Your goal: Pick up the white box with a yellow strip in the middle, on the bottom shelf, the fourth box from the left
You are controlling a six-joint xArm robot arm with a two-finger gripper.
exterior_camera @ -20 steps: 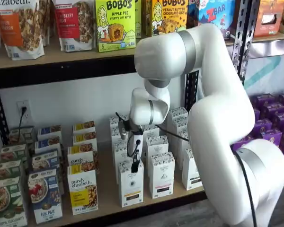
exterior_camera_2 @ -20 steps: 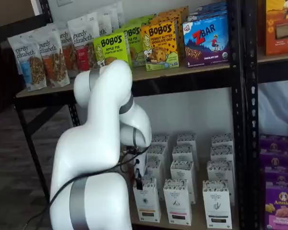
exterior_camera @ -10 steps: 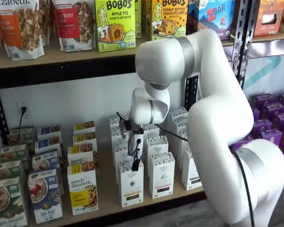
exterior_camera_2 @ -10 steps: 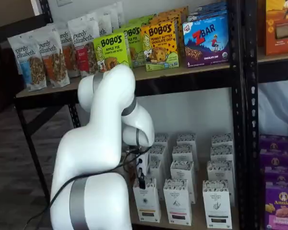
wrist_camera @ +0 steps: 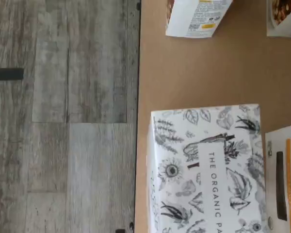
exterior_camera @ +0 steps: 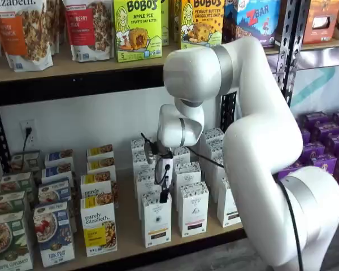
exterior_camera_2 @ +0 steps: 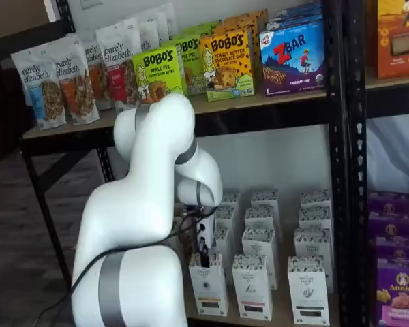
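At the front edge of the bottom shelf, located the white box upright in the front row, yellow strip low on its face, next to a like carton with a pink strip. Found the same box in both shelf views, with no tilt and no lift off the board.

Directly over its speckled top band, found the gripper hanging fingers-down, tips at or just above the top edge; could not settle contact from either shelf view. Saw the fingers only as one thin dark shape, side-on; could not tell whether spread or closed. Saw no carton held between them.

Against the pictures from one second and half a second earlier, noted a small shift of the arm: upper joints slightly lower and drifted sideways, gripper carried a little sideways with them. Noted no change in the box's place over the same span.

From the wrist view, read a leaf-printed carton top lettered "THE ORGANIC PA…", standing at the shelf's front edge; judged it likely the target or its row.

Judged the shift as fine alignment over the target, not a lift. Judged the grasp not yet confirmed and the pick-up not yet done.
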